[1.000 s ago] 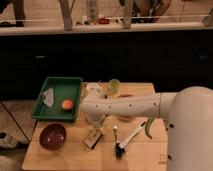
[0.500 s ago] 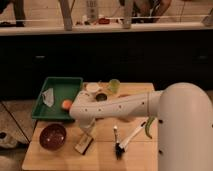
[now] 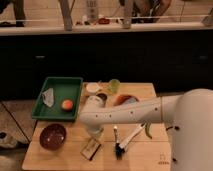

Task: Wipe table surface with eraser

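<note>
The eraser (image 3: 90,148), a small flat tan block with dark edges, lies tilted on the table surface (image 3: 60,157) near the front, right of the maroon bowl. My white arm reaches in from the right and bends down at the elbow. My gripper (image 3: 94,138) points down onto the eraser's upper end and holds it against the wood. The arm hides the tabletop's middle.
A green tray (image 3: 55,111) at the left holds an orange fruit (image 3: 66,104) and a crumpled white item (image 3: 48,96). A maroon bowl (image 3: 52,136) sits at front left. A white-handled brush (image 3: 131,137) lies right of the eraser. A green cup (image 3: 114,86) and a small white dish (image 3: 93,88) stand at the back.
The eraser has slid with my gripper, first left and toward the front, then a little right and further forward. The elbow has swung left, then back right. The bowl, tray and brush have stayed put.
</note>
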Robot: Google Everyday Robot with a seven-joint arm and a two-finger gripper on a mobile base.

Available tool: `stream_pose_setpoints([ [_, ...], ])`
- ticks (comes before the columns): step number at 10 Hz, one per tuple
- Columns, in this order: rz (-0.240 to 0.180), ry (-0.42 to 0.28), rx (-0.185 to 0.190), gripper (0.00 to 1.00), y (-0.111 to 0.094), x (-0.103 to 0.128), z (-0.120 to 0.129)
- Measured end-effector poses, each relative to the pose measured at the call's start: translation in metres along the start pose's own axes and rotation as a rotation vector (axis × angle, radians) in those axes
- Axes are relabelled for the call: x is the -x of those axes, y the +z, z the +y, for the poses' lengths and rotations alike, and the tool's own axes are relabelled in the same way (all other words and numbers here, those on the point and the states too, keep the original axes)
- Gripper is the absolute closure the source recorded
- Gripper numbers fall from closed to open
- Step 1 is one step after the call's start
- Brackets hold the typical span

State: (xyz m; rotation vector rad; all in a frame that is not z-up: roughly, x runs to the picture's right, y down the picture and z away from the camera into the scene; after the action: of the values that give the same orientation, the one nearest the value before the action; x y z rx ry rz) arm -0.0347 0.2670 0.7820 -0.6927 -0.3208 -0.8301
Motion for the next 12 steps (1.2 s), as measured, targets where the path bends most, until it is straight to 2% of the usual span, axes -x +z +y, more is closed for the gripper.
stream_pose_setpoints([
  [2, 0.024, 0.043, 0.000, 0.99, -0.007, -0.023, 0.002],
  [4, 0.042, 0.056, -0.006, 0.99, -0.014, -0.042, -0.015],
  [5, 0.042, 0.048, -0.010, 0.99, -0.016, -0.041, -0.024],
  [6, 0.039, 0.036, -0.016, 0.99, -0.016, -0.037, -0.032],
  [8, 0.015, -0.025, -0.029, 0.99, -0.017, -0.010, -0.059],
  [10, -0.013, -0.063, -0.034, 0.99, -0.013, 0.014, -0.073],
  [12, -0.035, -0.071, -0.028, 0.99, -0.008, 0.023, -0.074],
])
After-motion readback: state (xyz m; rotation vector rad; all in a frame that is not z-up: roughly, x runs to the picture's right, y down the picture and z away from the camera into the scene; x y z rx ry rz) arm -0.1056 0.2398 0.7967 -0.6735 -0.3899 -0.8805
